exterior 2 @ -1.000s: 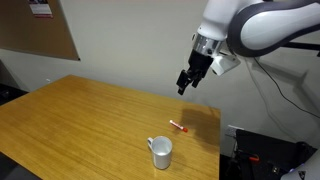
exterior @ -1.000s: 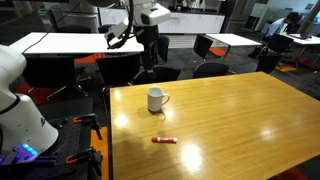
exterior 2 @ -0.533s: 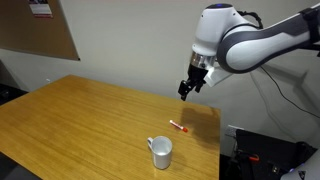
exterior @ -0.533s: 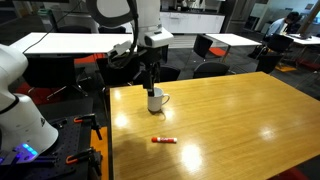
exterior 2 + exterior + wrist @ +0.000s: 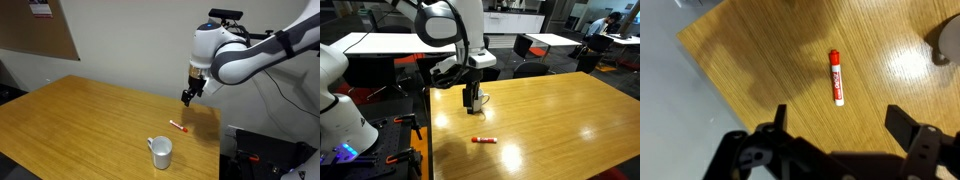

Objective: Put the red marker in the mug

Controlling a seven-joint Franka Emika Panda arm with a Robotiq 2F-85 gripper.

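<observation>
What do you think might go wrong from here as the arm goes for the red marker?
1. The red marker lies flat on the table. The open gripper may strike the wood, or nudge the slim marker so that it rolls away instead of being gripped.
2. The mug is small and stands close by. The arm might bump it, or the marker might miss its opening.

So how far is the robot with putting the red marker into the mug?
Nothing is finished yet: the red marker lies flat on the table, apart from the mug. In hand: the arm hangs above the marker, jaws open and empty in the wrist view. Left to do: lower, close on the marker, lift it, carry it over the mug and drop it in.
</observation>
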